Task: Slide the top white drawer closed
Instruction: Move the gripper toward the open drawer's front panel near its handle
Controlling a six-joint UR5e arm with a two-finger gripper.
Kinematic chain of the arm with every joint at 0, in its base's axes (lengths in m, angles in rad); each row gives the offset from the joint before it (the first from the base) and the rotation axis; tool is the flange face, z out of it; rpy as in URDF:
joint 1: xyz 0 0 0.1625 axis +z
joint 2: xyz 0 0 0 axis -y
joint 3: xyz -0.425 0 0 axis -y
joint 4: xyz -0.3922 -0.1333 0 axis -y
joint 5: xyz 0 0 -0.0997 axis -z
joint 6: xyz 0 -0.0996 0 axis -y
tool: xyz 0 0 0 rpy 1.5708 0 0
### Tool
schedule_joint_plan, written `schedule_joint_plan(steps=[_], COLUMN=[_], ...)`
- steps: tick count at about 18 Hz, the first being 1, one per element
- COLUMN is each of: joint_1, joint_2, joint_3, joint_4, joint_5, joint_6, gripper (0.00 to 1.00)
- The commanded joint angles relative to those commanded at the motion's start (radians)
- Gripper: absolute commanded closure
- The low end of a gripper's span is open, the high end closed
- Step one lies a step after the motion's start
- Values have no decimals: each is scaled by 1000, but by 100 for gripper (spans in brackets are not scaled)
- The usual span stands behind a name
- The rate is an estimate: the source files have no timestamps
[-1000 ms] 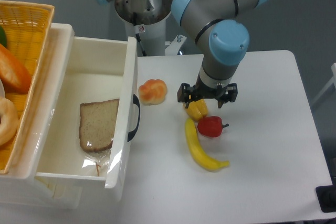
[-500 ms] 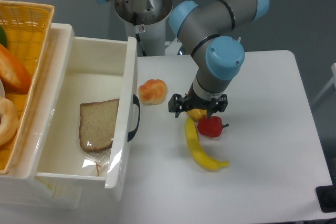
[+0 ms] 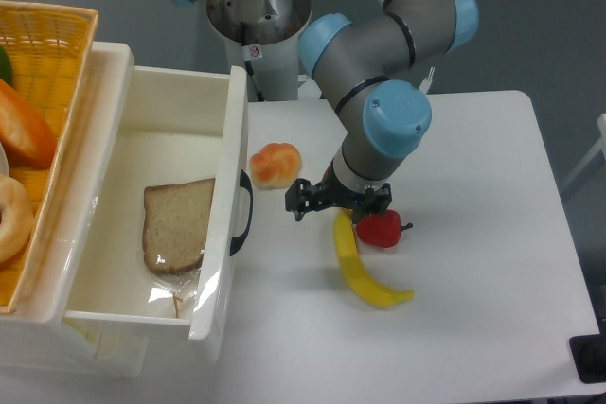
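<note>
- The top white drawer stands pulled far out at the left edge of the surface, with a slice of bread lying inside and the black handle on its front panel facing right.
- Over the last second the claw has swung leftward and lower, from above the yellow pepper toward the drawer front; it now hangs near the handle but apart from it.
- The yellow pepper seen earlier is now mostly hidden behind the claw.
- The 2 fingers look spread and hold nothing.
- Nothing else has shifted: the round bun, the red pepper and the banana lie where they were, mid-surface.
- The drawer has not moved either, so closing has not begun.
- Judging by the heading, the approach is nearly done; next comes contact with the front panel or handle, then a steady push leftward.
- The bun lies just beside the drawer front and could be clipped.
</note>
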Motion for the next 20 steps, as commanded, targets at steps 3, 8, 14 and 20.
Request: schedule_joint_plan(steps=[3, 8, 14, 20], joint_1=[-14, -35, -52, -57], joint_2=[-6, -9, -14, -11], joint_3=[0, -2, -2, -3], joint_4=[0, 0, 0, 0], joint_5=[0, -2, -12, -25], joint_6=[0, -5, -8, -8], gripper=[0, 0, 0, 0])
